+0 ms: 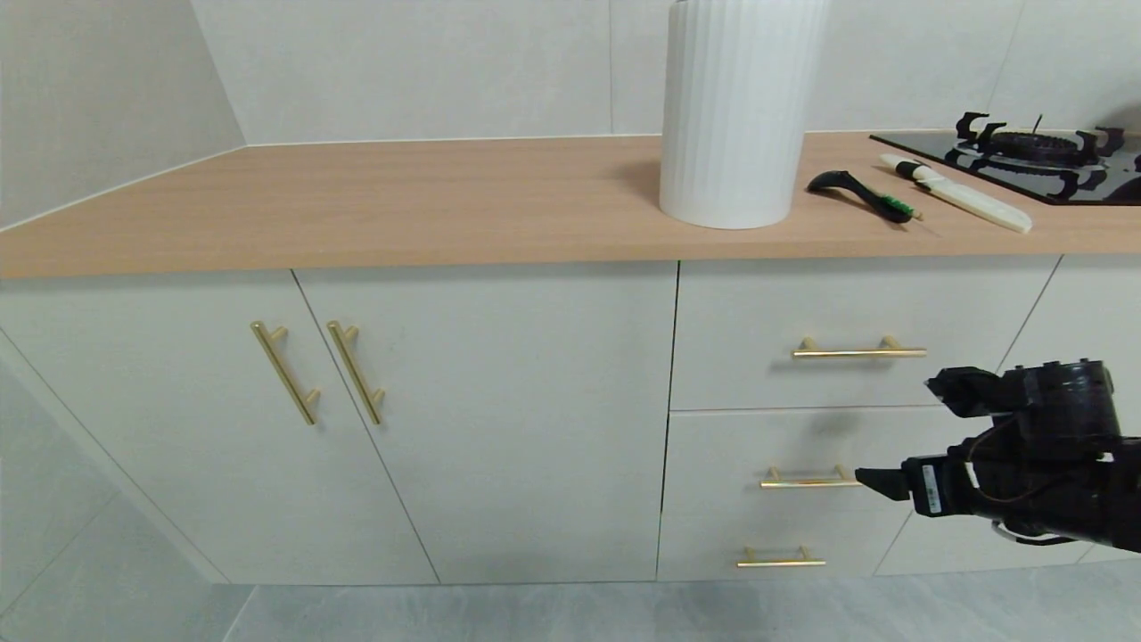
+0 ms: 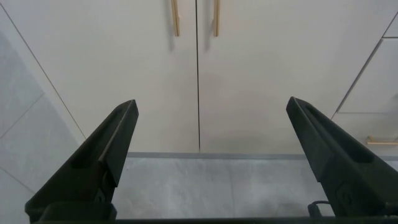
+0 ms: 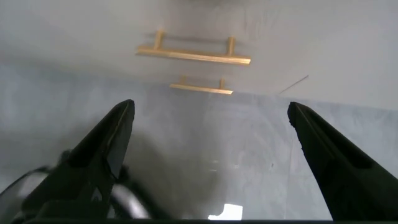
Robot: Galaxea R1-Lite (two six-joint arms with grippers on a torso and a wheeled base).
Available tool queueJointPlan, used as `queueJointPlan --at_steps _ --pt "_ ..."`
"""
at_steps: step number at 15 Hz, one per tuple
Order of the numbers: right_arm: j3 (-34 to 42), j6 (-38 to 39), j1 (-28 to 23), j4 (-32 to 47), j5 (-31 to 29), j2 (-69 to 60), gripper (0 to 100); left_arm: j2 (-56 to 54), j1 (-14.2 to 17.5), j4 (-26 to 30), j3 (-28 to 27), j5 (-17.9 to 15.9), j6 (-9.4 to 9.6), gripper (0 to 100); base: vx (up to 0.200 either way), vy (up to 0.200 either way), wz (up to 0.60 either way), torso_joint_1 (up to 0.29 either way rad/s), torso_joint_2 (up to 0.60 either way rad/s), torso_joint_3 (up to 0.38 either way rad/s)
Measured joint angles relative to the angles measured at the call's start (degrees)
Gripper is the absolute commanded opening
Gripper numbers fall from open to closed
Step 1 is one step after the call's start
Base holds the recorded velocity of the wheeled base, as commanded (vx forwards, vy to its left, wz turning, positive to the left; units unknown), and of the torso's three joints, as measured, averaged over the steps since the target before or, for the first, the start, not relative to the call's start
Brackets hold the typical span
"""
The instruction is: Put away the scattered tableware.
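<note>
On the wooden countertop (image 1: 401,196), at the right, lie a black utensil with a green tip (image 1: 860,194) and a white knife with a black band (image 1: 958,193). A tall white ribbed container (image 1: 731,116) stands just left of them. My right gripper (image 1: 909,437) hangs open and empty low in front of the drawers, well below the counter. In the right wrist view the right gripper (image 3: 210,107) points toward the lower drawer handles (image 3: 194,55). My left gripper (image 2: 211,106) is open and empty, facing the cabinet doors near the floor.
A black gas hob (image 1: 1034,160) sits at the counter's far right. Below the counter are two cabinet doors with gold handles (image 1: 316,370) and three drawers with gold handles (image 1: 857,350). Grey floor tiles (image 1: 570,615) run along the cabinet base.
</note>
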Motion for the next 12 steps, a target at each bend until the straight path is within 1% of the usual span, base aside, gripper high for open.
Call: queueJointPlan --at_steps 4,9,12 --pt "0.0 -0.2 0.0 -13.0 -3.3 11.8 100 0.0 0.0 0.0 0.0 0.0 0.0 100 0.0 0.0 0.0 0.0 0.0 0.0" --pt "0.7 0.3 0.1 -23.7 -6.2 19.5 100 0.0 0.0 0.0 0.0 0.0 0.02 100 0.0 0.0 0.0 0.0 0.0 0.0" --pt "0.7 0.7 0.5 -30.7 -9.4 23.3 100 0.0 0.0 0.0 0.0 0.0 0.02 100 0.0 0.0 0.0 0.0 0.0 0.0"
